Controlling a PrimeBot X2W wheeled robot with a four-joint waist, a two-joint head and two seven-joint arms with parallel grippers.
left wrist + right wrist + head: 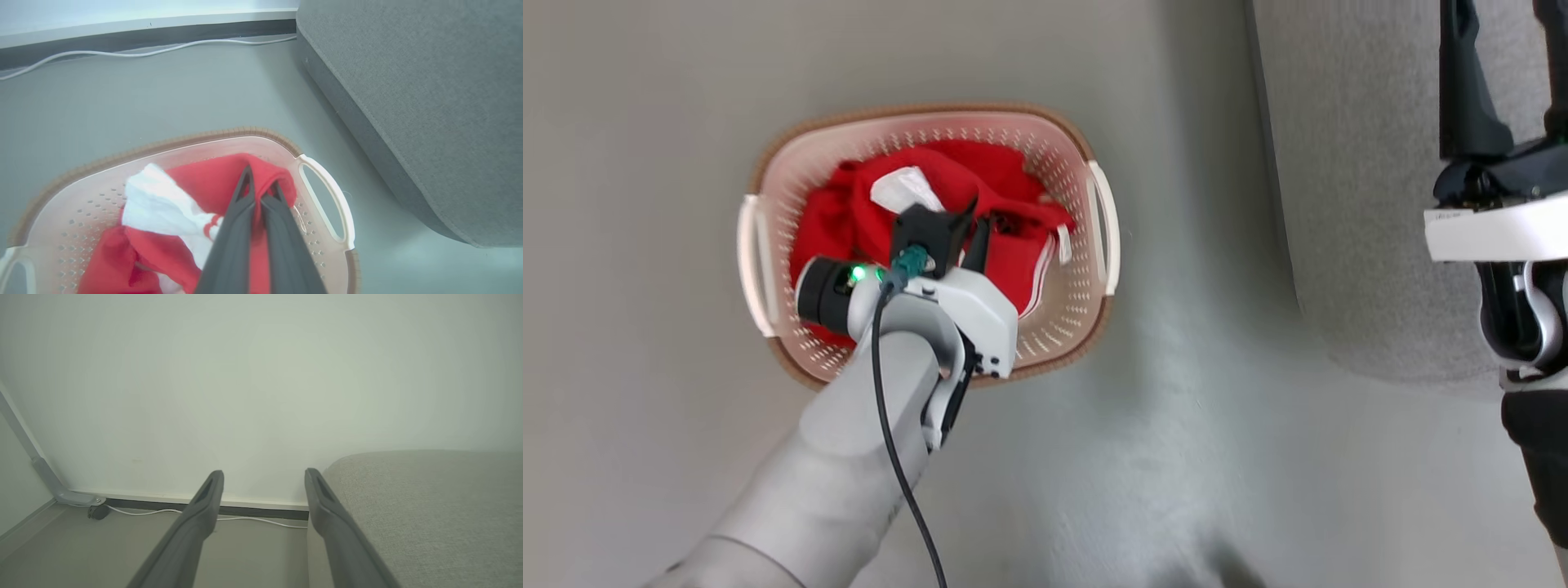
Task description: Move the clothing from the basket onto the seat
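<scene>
The left gripper (261,179) had its two fingers pressed together, pinching a fold of the red clothing (212,179), one heap lying inside the single basket (184,141). Beyond stood one grey seat (429,102). Beside it hung the right gripper (264,477), fingers spread, empty.

Open floor (163,94) surrounds the basket (184,141). A bare strip of floor separates the basket's side handle (327,192) from the seat (408,102), whose rounded front edge is the nearest large obstacle on that side. The basket is open from above and closed in by its perforated sides. The clothing (196,183) is heaped in the middle, with gaps showing along the inner wall. The left claw (261,177), jaws pinched on a red fold, occupies the heap's centre. The right claw (264,473), jaws spread, hangs in free air beside the seat, facing the wall (261,375). A white cable (122,53) lies along the wall's foot.
</scene>
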